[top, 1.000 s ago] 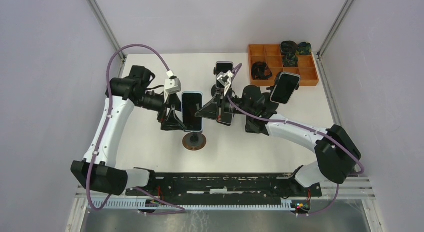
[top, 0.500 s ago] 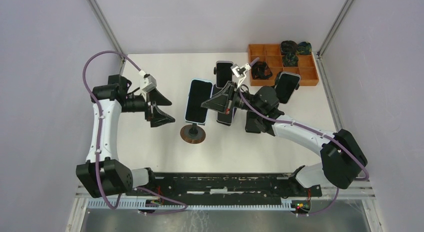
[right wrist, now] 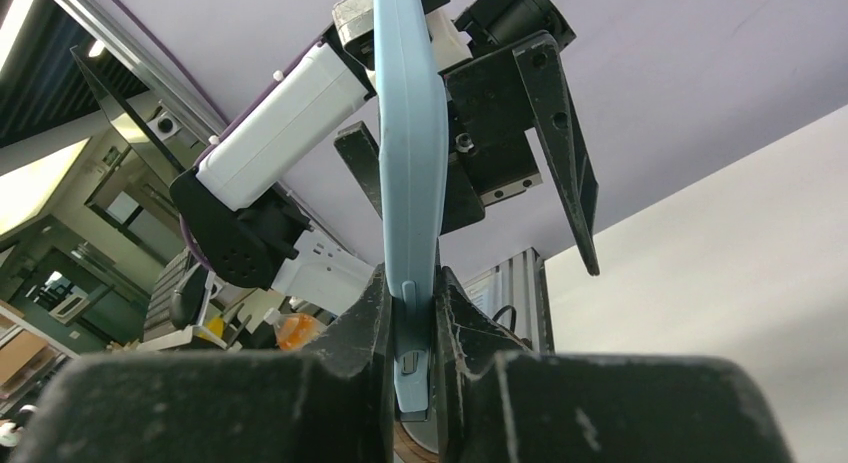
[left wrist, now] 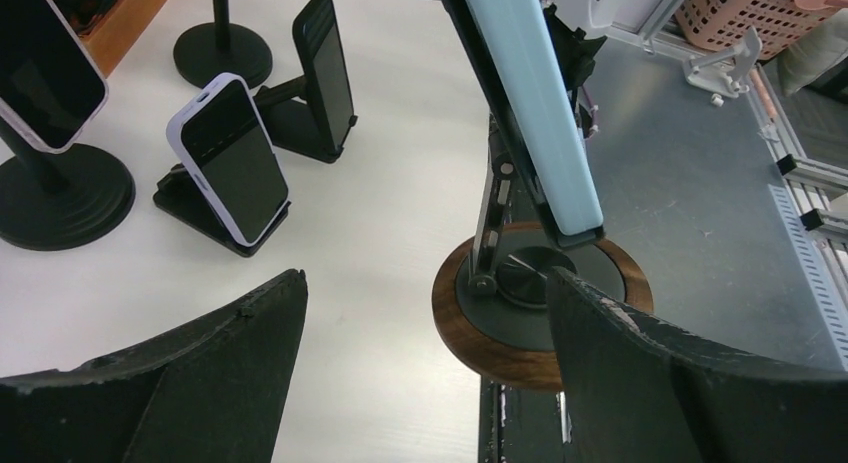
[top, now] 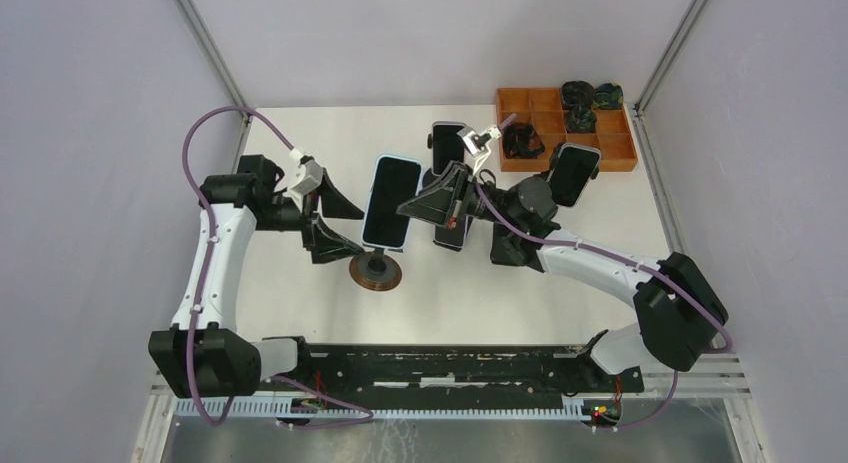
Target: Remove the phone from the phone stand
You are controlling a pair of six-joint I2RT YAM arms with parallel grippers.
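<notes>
The phone (top: pixel 388 201) in a light blue case stands tilted, its lower end still in the holder of the stand with the round wooden base (top: pixel 376 273). My right gripper (top: pixel 425 205) is shut on the phone's right edge; the right wrist view shows the phone (right wrist: pixel 410 183) pinched between both fingers (right wrist: pixel 360 328). My left gripper (top: pixel 338 224) is open just left of the stand, touching nothing. In the left wrist view the phone's edge (left wrist: pixel 530 103) and the base (left wrist: pixel 540 318) lie near my right finger (left wrist: pixel 680 383).
Four more phones stand on stands behind and to the right (top: pixel 448 148) (top: pixel 570 173) (top: pixel 450 228). An orange compartment tray (top: pixel 615 151) holding dark items sits at the back right. The table's near edge and metal rail lie just past the base (left wrist: pixel 700 183).
My left gripper drew back left from the phone, then came back toward the stand, open. The phone has tilted in my right gripper and the base has shifted slightly left.
</notes>
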